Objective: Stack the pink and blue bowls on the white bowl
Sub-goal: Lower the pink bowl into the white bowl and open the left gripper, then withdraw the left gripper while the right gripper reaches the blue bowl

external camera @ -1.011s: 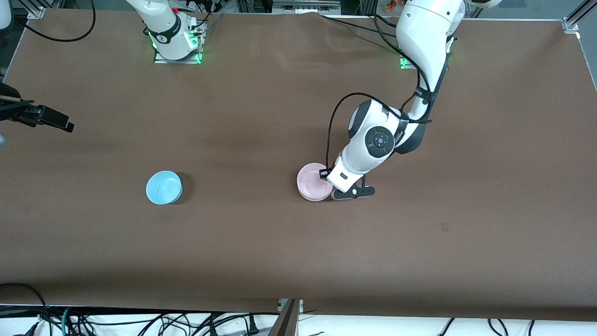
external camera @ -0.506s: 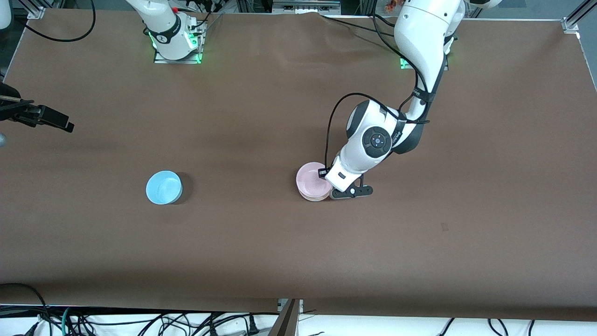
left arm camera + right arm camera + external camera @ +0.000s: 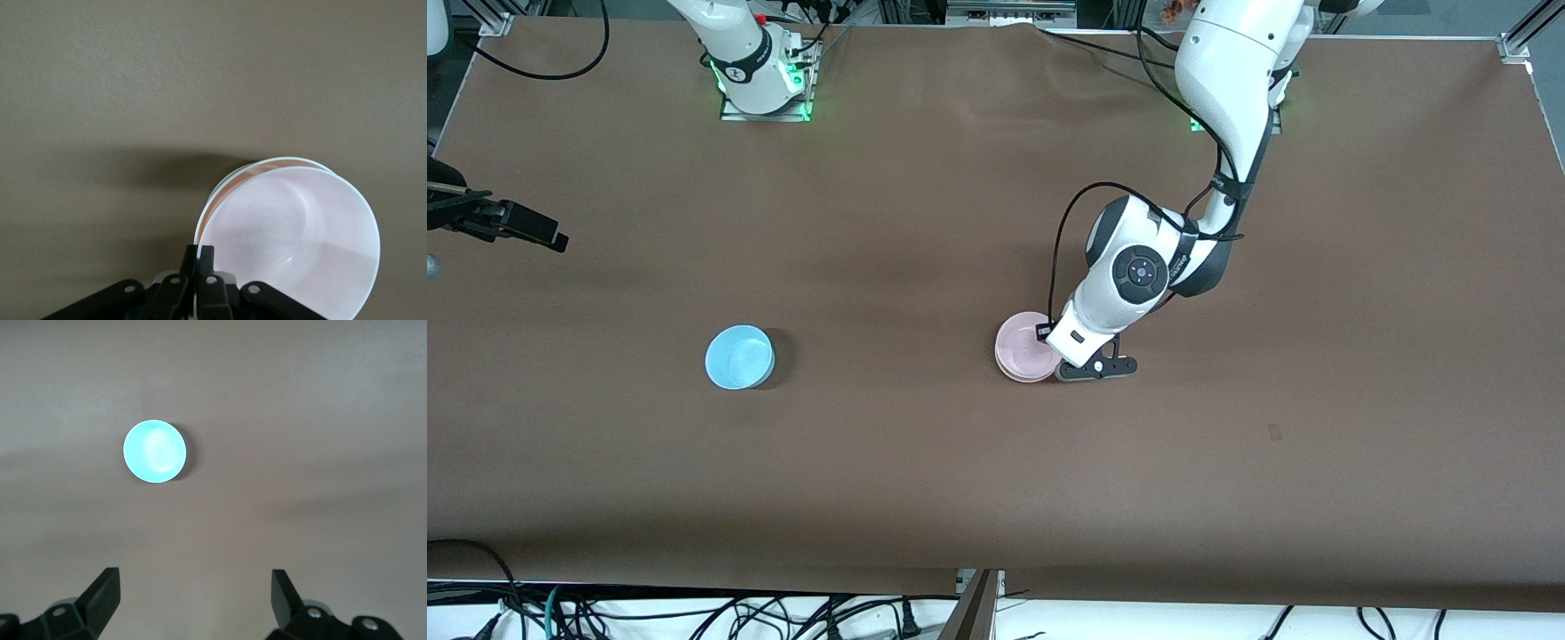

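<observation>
My left gripper is shut on the rim of the pale pink bowl near the middle of the table. In the left wrist view its fingers pinch the pink bowl's edge. A thin white rim of the white bowl shows just under and around it, with a narrow gap between them. The light blue bowl stands alone toward the right arm's end; it also shows in the right wrist view. My right gripper waits open and empty, high over that end of the table.
The brown table holds nothing besides the bowls. Cables hang along the table edge nearest the front camera. The arm bases stand along the edge farthest from that camera.
My left arm's wrist has shifted slightly toward the right arm's end, and the pink bowl has barely moved with it. The right arm and blue bowl have not moved.
</observation>
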Tool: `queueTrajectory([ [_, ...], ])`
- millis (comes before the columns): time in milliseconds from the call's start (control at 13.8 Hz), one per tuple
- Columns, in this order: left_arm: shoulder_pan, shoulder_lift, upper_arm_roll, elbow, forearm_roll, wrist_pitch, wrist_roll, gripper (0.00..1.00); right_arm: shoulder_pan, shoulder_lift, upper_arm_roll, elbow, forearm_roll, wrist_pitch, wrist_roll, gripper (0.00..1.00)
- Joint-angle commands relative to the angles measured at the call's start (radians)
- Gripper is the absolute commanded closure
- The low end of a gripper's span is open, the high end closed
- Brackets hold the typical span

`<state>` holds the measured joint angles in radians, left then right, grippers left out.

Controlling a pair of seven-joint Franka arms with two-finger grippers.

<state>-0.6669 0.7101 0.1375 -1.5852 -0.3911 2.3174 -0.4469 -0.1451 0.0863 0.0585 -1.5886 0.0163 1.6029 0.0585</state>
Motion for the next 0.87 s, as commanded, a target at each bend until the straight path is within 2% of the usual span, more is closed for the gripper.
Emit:
queueTrajectory([
  [0,-0.007,0.017,0.008,0.017,0.018,0.005,-0.004,1.00,-0.004,0.004,0.006,0.016,0.001,-0.014,0.004,0.01],
  [72,-0.005,0.020,0.007,0.019,0.015,0.005,-0.004,1.00,-0.004,0.006,0.006,0.016,0.001,-0.015,0.004,0.01],
  [289,0.000,0.020,0.007,0.024,0.012,0.005,-0.019,0.59,-0.004,0.006,0.006,0.016,0.001,-0.014,0.004,0.01],
  [361,0.000,0.019,0.007,0.025,0.012,0.005,-0.019,0.39,-0.004,0.006,0.006,0.016,0.001,-0.014,0.004,0.01],
  [433,0.001,0.014,0.007,0.028,0.012,0.005,-0.012,0.00,-0.004,0.006,0.006,0.016,0.001,-0.014,0.004,0.01],
  [650,0.016,-0.026,0.010,0.028,0.003,-0.022,-0.012,0.00,-0.004,0.004,0.006,0.016,0.002,-0.015,0.004,0.01],
  [795,0.056,-0.075,0.011,0.030,0.015,-0.114,-0.010,0.00,-0.002,0.018,0.011,0.009,0.010,-0.009,0.004,0.00],
])
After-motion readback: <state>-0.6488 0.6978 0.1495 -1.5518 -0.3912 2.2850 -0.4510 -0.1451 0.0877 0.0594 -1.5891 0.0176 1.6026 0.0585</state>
